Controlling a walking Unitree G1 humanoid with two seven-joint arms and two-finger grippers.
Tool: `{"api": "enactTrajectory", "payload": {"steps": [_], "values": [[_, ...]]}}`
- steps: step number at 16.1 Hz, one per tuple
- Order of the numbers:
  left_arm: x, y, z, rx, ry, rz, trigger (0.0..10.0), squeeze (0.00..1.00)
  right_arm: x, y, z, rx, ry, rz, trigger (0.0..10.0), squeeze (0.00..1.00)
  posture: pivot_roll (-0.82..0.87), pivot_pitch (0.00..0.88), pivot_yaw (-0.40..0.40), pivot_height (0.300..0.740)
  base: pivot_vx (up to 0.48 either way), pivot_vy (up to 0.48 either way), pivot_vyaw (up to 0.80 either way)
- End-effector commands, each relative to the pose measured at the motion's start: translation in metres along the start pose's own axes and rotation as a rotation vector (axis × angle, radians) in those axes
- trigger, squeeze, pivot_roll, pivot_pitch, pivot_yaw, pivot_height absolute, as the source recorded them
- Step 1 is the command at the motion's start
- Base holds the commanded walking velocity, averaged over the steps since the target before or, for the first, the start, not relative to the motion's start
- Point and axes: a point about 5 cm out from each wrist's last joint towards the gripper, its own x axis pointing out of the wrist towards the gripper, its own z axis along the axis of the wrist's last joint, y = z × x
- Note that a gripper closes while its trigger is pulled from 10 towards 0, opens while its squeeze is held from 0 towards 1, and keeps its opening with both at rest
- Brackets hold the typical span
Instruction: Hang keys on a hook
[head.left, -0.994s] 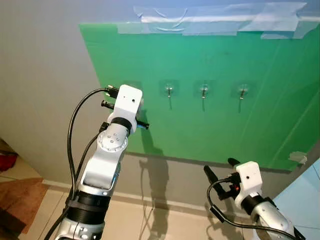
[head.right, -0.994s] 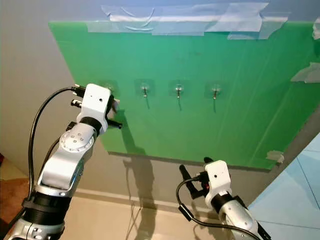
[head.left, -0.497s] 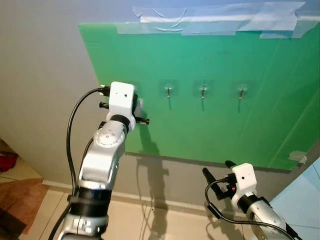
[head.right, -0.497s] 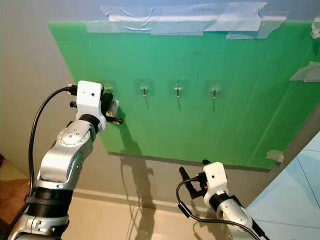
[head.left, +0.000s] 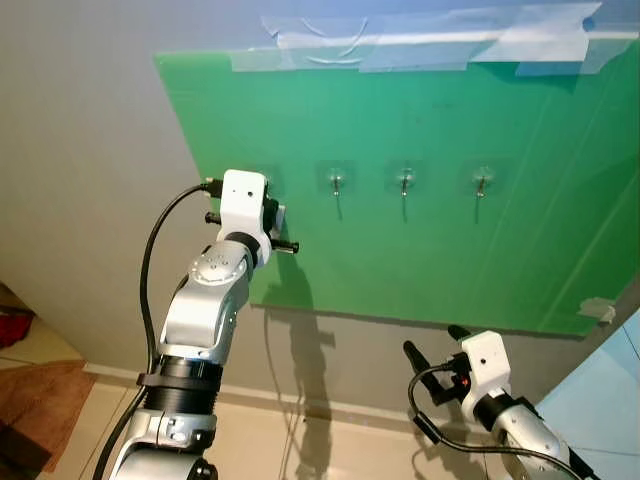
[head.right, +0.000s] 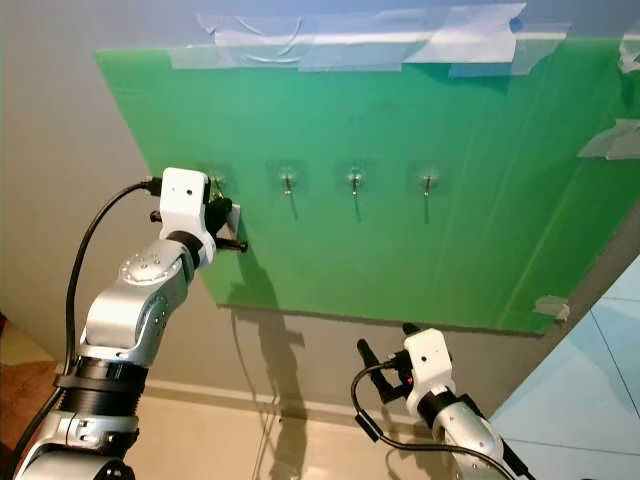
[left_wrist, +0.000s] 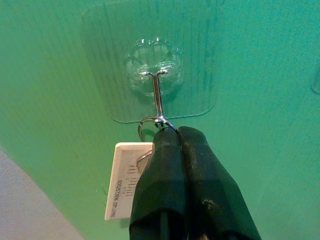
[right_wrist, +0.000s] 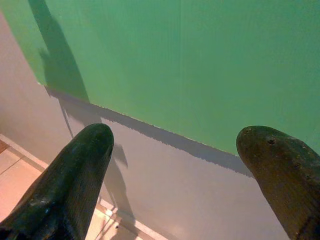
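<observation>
On the wall hangs a green board (head.left: 430, 230) with a row of clear stick-on hooks. My left gripper (left_wrist: 172, 134) is raised against the leftmost hook (left_wrist: 157, 95), shut on a metal key ring (left_wrist: 144, 128). The ring touches the hook's lower curl; whether it is over the hook I cannot tell. A white tag (left_wrist: 124, 181) hangs beside the fingers. In the eye views the left gripper (head.right: 222, 212) sits right below that hook (head.right: 215, 183). My right gripper (head.left: 432, 347) is low, near the floor, open with nothing between its fingers (right_wrist: 75, 170).
Three more hooks (head.left: 337, 183), (head.left: 405, 181), (head.left: 482, 182) stand free to the right in the same row. Strips of tape (head.left: 420, 45) hold the board's top edge to the grey wall. Tiled floor (head.left: 270, 440) lies below, with a red-brown rug (head.left: 40, 400) at the left.
My left gripper has shifted a little left and settled close under the leftmost hook. The right arm has sunk slightly lower.
</observation>
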Motion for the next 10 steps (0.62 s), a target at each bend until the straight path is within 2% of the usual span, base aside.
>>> {"api": "enactTrajectory", "payload": {"steps": [1, 3, 5, 6, 7, 10], "values": [[0.0002, 0.0043, -0.0250, -0.018, 0.117, 0.010, 0.0, 0.00, 0.0033, 0.0036, 0.0027, -0.006, -0.018, 0.018, 10.0, 0.00, -0.10, 0.000, 0.066, 0.740, 0.000, 0.000, 0.00], [-0.0003, 0.0033, -0.0248, 0.033, 0.107, 0.008, 0.0, 0.00, 0.0039, 0.0045, 0.0023, -0.006, -0.019, 0.019, 10.0, 0.00, -0.10, 0.000, 0.067, 0.740, 0.000, 0.000, 0.00], [-0.0017, -0.0014, -0.0219, 0.206, 0.056, 0.001, 0.0, 0.00, 0.0052, 0.0071, 0.0028, -0.005, -0.022, 0.021, 10.0, 0.00, -0.10, 0.000, 0.066, 0.740, 0.000, 0.000, 0.00], [-0.0018, -0.0039, -0.0222, 0.256, 0.047, -0.001, 0.0, 0.00, 0.0051, 0.0083, 0.0040, -0.004, -0.026, 0.023, 10.0, 0.00, -0.09, 0.000, 0.067, 0.740, 0.000, 0.000, 0.00], [-0.0013, -0.0040, -0.0241, 0.263, 0.058, 0.004, 10.0, 0.00, 0.0048, 0.0086, 0.0046, -0.004, -0.028, 0.025, 10.0, 0.00, -0.09, 0.000, 0.067, 0.740, 0.000, 0.000, 0.00], [-0.0008, -0.0009, -0.0299, 0.259, 0.078, 0.005, 10.0, 0.00, 0.0044, 0.0112, 0.0101, -0.005, -0.041, 0.029, 10.0, 0.00, -0.10, 0.000, 0.068, 0.740, 0.000, 0.000, 0.00]]}}
